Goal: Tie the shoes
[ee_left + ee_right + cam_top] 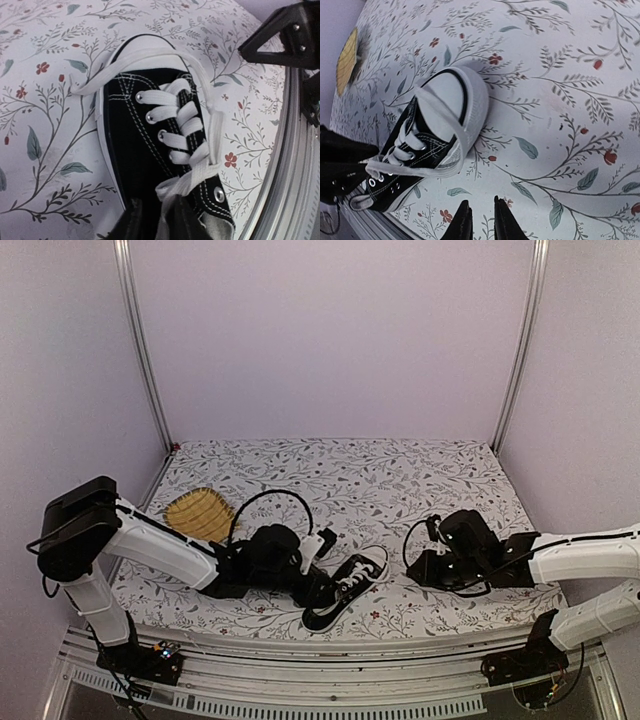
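Closest to me runs the metal rail (350, 648) at the table's near edge, with both arm bases bolted on it; just past it, at about 6 o'clock on the flowered table (400, 480), lies the shoe (348, 588), a small black canvas sneaker with its heel toward the rail and its white toe cap (470, 95) aimed toward 1 o'clock. The left gripper (157, 205) sits at the heel, on the shoe's 8 o'clock side; its jaws stand a little apart, and one end of the white laces (180, 117) runs down between them; I cannot tell whether that strand is pinched or only lying there. From there the lace makes a long loose loop up around the toe cap and out onto the cloth; the crossings over the tongue are threaded but no bow shows. The right gripper (482, 207) hovers low at the shoe's 3 o'clock, apart from it; its jaws are barely parted, a thin slit of cloth showing between them, holding nothing. Farther back, at the shoe's 10 o'clock, a yellow ribbed mat (200, 512) lies near the table's left edge.
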Tool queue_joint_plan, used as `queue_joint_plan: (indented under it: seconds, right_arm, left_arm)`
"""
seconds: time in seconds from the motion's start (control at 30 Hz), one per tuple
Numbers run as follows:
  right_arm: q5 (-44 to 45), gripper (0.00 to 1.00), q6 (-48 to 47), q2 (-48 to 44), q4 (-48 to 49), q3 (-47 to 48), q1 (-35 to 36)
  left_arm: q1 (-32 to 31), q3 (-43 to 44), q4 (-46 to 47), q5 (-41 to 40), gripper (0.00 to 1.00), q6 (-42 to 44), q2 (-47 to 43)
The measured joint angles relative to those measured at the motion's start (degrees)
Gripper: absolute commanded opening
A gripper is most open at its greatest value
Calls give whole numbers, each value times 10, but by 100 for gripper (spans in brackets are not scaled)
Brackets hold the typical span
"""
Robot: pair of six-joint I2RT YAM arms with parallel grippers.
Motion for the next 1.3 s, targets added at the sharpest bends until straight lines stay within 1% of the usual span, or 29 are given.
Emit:
queue_joint_plan:
  seconds: [0.1, 0.2, 0.33, 0.6, 0.67, 0.8, 0.83, 0.87, 0.97, 1.0, 1.1, 1.23, 1.3]
  right_arm:
    - [-28, 37, -24, -1, 17, 2, 0]
    - [-34, 43, -48, 8, 14, 24, -2]
    - [-39, 45, -60, 46, 17, 60, -8]
    - [-48, 45, -76, 138, 18, 105, -19]
    - [-52, 44, -80, 158, 21, 115, -20]
    - [-60, 41, -88, 198, 28, 135, -21]
    - [-61, 38, -89, 205, 31, 137, -21]
    - [-62, 32, -90, 213, 34, 139, -22]
    - [-67, 15, -93, 228, 44, 141, -24]
    - [-69, 11, -91, 230, 47, 141, -25]
    - [-73, 3, -90, 230, 54, 141, -29]
    - [-73, 3, -90, 224, 56, 141, -32]
    - [-73, 3, -90, 218, 50, 141, -34]
  left_arm:
    - [2, -11, 5, 14, 40, 3, 0]
    - [5, -32, 11, 26, 41, 3, 0]
    - [8, -46, 18, 36, 40, 3, 0]
    - [9, -33, 23, 43, 40, 20, 2]
    - [10, -26, 19, 43, 36, 28, 4]
    - [12, -18, 12, 41, 25, 40, 11]
    - [13, -17, 12, 40, 21, 42, 13]
    - [13, -17, 12, 40, 15, 42, 14]
    - [15, -17, 14, 42, 2, 42, 14]
    - [15, -17, 14, 45, 0, 40, 15]
    - [13, -17, 13, 50, 0, 26, 17]
    - [4, -18, 19, 38, 0, -3, 17]
    - [0, -32, 37, 20, 0, -22, 14]
